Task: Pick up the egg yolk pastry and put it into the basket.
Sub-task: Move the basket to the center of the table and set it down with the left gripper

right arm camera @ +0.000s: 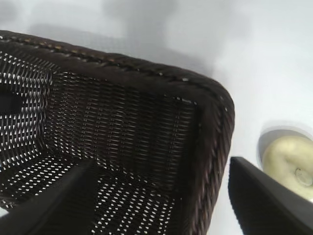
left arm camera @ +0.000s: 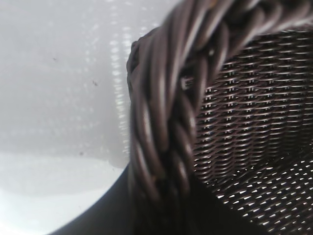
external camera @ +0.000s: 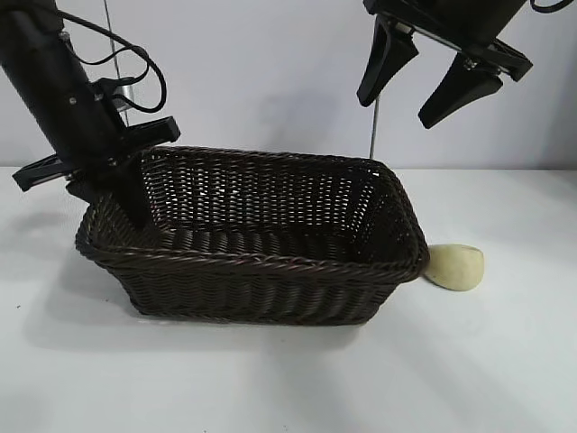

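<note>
You are looking across a white table (external camera: 288, 379) at two black robot arms facing you. A large, dark brown woven basket (external camera: 261, 271) is sitting in the middle of the table, its braided rim flaring outward. The egg yolk pastry (external camera: 455, 266), a small pale yellow-green dome, is lying on the table just outside the basket's right end, with a clear gap of table between it and the wicker.

Your left gripper (external camera: 135, 203) is reaching steeply down at the basket's left end, its tip sitting just inside the rim against the inner wall. In the left wrist view the braided rim (left arm camera: 166, 122) is running through the middle of the frame at very close range, with the woven interior beside it. The fingers are squeezed nearly together, and you cannot tell whether they are pinching the wicker or simply lying against it.

Your right gripper (external camera: 431, 77) is hanging high above the basket's right end, well clear of everything. Its two black fingers (external camera: 386, 59) are standing wide apart, holding nothing. In the right wrist view the fingers are framing the basket's corner (right arm camera: 210, 98), with the pastry (right arm camera: 288, 164) showing on the table beyond it.
</note>
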### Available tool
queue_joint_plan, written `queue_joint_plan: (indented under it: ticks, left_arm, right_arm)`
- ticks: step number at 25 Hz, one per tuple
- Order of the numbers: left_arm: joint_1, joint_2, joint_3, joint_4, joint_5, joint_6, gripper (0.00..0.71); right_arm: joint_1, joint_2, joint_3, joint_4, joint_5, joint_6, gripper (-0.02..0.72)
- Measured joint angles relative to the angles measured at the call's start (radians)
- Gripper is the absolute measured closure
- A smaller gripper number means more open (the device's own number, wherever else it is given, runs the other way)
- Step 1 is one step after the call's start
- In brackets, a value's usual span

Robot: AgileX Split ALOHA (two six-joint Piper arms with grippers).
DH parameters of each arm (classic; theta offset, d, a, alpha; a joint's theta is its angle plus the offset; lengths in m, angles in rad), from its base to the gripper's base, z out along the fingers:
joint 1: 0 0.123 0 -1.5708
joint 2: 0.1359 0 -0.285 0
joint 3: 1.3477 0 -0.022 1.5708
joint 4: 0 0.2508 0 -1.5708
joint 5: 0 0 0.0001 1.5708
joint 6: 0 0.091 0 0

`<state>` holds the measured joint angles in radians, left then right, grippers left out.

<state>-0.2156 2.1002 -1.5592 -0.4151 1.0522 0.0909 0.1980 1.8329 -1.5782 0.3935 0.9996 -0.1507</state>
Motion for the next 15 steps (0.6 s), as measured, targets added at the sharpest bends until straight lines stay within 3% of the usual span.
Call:
queue_joint_plan:
  ticks: [12,15]
  left_arm:
    - [0.001,0.0,0.0,-0.002,-0.005,0.012,0.61]
    - [0.001,0.0,0.0,-0.009,-0.008,0.012,0.567]
  right_arm:
    - [0.0,0.0,0.0,0.0,-0.002,0.0,0.167]
    - [0.0,0.0,0.0,0.0,-0.003,0.0,0.167]
